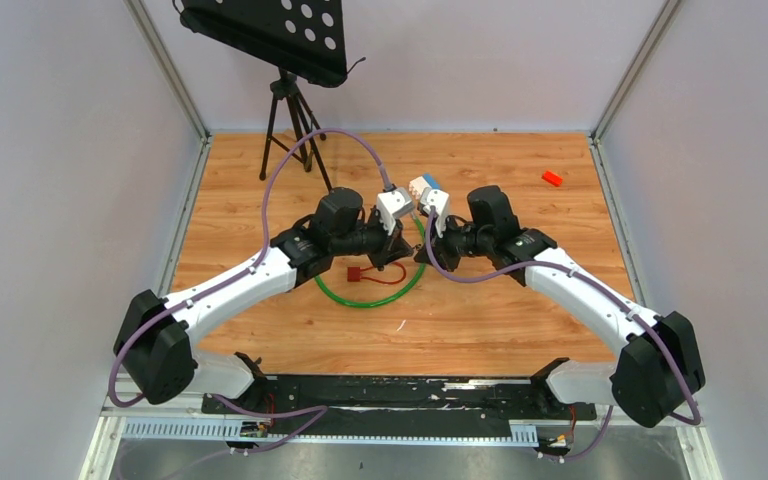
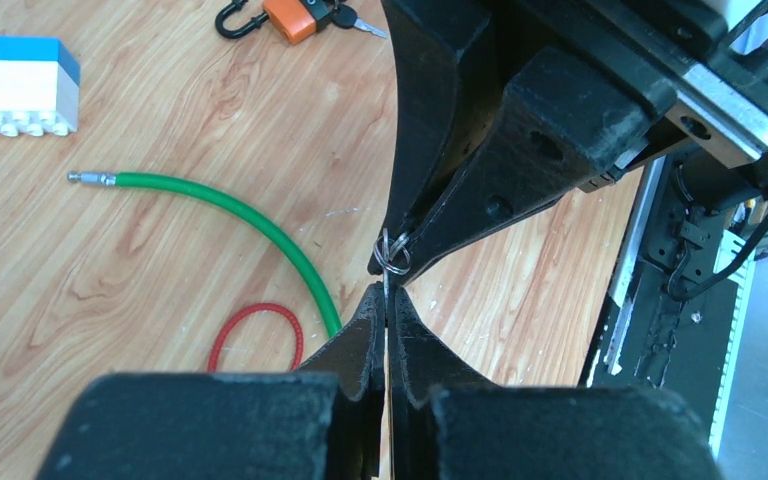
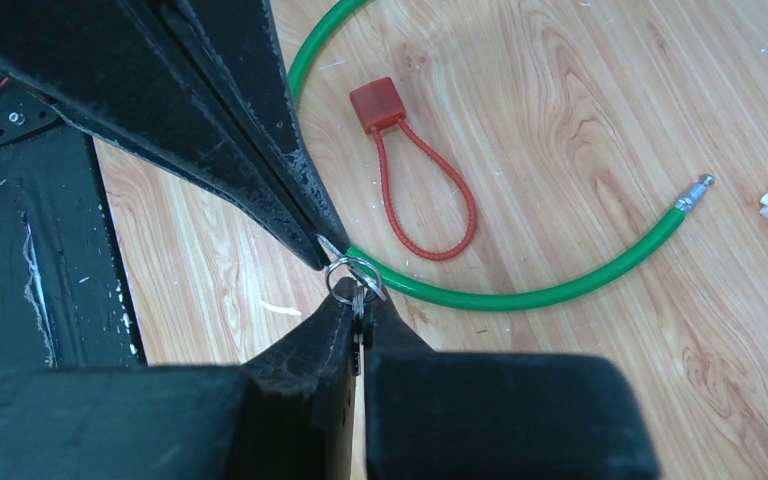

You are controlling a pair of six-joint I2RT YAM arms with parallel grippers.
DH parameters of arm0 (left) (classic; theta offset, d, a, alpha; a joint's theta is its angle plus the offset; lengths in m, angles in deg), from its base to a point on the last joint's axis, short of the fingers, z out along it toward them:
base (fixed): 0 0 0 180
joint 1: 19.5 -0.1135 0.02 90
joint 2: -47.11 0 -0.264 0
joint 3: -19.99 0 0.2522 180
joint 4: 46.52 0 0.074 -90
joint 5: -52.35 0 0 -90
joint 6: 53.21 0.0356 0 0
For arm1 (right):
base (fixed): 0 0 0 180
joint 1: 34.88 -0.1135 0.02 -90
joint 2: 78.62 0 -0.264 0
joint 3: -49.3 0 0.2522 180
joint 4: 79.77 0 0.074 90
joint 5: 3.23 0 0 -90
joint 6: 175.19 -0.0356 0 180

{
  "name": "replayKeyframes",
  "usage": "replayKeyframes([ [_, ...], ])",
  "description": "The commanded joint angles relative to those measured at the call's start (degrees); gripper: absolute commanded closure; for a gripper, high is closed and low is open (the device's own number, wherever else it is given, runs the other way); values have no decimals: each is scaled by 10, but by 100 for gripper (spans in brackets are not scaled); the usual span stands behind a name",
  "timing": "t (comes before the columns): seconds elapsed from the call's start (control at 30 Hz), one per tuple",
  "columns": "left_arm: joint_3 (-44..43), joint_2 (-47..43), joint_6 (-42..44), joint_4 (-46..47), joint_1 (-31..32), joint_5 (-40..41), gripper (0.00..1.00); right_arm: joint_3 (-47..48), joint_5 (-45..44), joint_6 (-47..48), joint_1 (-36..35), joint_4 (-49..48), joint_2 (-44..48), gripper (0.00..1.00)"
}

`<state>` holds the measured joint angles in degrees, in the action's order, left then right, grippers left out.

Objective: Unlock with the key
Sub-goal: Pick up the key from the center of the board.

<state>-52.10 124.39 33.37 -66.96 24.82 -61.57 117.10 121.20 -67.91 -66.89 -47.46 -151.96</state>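
Top external shows me both arms reaching in to meet over the right-hand arc of the green cable, left gripper and right gripper tip to tip. The key is too small to make out there. The red cable lock lies inside the cable's loop, and the orange padlock sits well off to the cable's right. Left wrist gives what that view cannot: my left fingers are pressed together on the thin flat key. The right gripper's tips are pinched on the key ring just above it, the whole cluster held above the wood beside the cable's curve. Right wrist shows the same shared hold from the other side, its fingers closed tight at the ring. This view makes the red lock's square body plain. I judge the key light, stiff and slick, apt to swivel on its ring, so the hold belongs flat on the bow, leaving the blade free.
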Motion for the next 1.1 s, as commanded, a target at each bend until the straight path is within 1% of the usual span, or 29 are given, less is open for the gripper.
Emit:
replayKeyframes([
  [0.0, 10, -27, -9, 32, -4, -16, 100, 20, 1, 5, 0, -9, 10, 100],
  [0.1, 13, -27, 6, 34, -5, -6, 100, 23, 20, 5, 3, -5, 15, 100],
  [0.2, 18, -26, 40, 37, -5, 8, 100, 30, 54, -3, 10, 0, 12, 100],
  [0.43, 27, -16, 119, 34, 12, 28, 100, 51, 124, -54, 34, -3, -22, 100],
  [0.67, 33, -24, 160, 33, 20, 41, 100, 49, 149, -82, 78, -8, -41, 99],
  [0.77, 33, -28, 167, 36, 20, 53, 100, 45, 167, -89, 93, -11, -46, 96],
  [0.97, 25, -19, 176, 29, 21, 77, 100, 48, 194, -94, 95, -6, -56, 79],
  [1.07, 21, -16, 186, 20, 21, 89, 100, 49, 187, -95, 99, -3, -57, 74],
])
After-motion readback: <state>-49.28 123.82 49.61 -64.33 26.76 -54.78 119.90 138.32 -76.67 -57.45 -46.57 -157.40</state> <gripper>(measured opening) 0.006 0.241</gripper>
